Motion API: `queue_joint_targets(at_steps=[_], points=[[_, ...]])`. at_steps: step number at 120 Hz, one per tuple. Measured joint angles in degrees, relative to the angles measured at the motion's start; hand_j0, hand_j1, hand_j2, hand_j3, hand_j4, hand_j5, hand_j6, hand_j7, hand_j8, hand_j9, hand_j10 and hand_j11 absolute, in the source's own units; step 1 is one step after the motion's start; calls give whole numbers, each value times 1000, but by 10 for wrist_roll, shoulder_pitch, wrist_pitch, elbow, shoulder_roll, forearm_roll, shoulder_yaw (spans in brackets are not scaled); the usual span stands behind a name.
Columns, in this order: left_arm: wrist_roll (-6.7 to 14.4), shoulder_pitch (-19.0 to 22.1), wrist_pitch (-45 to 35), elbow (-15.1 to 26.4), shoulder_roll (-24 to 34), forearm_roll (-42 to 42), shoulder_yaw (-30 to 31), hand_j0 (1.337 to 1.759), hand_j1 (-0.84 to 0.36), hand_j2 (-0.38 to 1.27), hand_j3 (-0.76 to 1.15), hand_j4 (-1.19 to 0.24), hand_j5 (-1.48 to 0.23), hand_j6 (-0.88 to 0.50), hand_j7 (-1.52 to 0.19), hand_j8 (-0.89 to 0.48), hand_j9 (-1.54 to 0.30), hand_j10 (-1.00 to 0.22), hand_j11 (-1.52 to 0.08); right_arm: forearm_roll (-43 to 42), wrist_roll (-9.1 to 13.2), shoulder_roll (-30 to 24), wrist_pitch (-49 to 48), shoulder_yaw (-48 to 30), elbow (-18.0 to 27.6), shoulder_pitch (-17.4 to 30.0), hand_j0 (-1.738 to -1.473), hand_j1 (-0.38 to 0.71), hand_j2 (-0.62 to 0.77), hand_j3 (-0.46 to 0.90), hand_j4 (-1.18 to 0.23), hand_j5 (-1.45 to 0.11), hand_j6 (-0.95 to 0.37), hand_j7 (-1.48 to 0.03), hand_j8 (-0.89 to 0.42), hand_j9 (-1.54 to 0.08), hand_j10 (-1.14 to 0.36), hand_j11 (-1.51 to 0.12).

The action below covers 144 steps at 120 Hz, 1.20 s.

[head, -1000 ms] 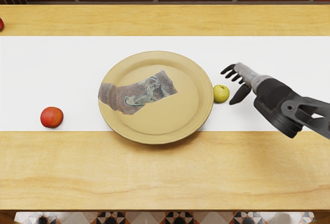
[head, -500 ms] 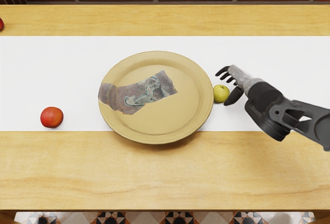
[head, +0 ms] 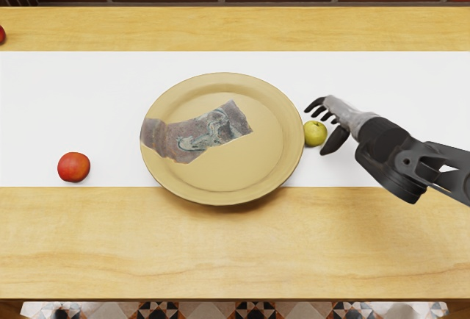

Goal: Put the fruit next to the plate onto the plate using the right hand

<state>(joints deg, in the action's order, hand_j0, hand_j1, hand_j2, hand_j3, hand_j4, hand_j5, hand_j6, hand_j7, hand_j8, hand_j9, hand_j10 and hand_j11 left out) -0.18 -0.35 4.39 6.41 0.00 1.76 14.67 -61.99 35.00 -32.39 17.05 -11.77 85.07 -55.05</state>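
I'm looking at the small yellow-green fruit [head: 315, 133]. It sits on the white cloth [head: 88, 91] on the desk [head: 220, 245], just beside the plate [head: 268, 165], on the plate's right. It's at the rim, maybe touching, but I can't tell for sure.

The right hand [head: 339, 118] is v. near the fruit and open wide. Its fingers [head: 317, 106] spread out past the far side & the thumb [head: 337, 141] points down at the near side. It holds nothing, so the fruit isn't grabbed yet. I see no left arm.

A red apple [head: 73, 167] lies way off to the left, well apart from the plate, so that's prob. not the one to move.

The fruit looks small, round & hard, so prob. light. The skin looks smooth, so it could slip or roll if it's bumped. I think the best hold is round its middle w/ fingers on one side and thumb on the other. A soft squeeze should do.
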Motion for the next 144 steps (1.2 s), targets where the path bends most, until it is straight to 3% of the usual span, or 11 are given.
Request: queue_joint_targets(at_steps=[107, 144], points=[[0, 0, 0, 0, 0, 0, 0, 1658, 55, 49, 0, -245, -319, -245, -319, -245, -319, -245, -319, -7, 0, 48, 17, 0, -62, 11, -1658, 79, -69, 0, -360, -466, -361, -465, -360, -466, -360, -466], [0, 0, 0, 0, 0, 0, 0, 1658, 55, 49, 0, -245, -318, -245, -318, -245, -318, -245, -318, -5, 0, 60, 25, -3, -81, 14, -1658, 178, -85, 0, -442, -573, -443, -572, -442, -573, -442, -573]])
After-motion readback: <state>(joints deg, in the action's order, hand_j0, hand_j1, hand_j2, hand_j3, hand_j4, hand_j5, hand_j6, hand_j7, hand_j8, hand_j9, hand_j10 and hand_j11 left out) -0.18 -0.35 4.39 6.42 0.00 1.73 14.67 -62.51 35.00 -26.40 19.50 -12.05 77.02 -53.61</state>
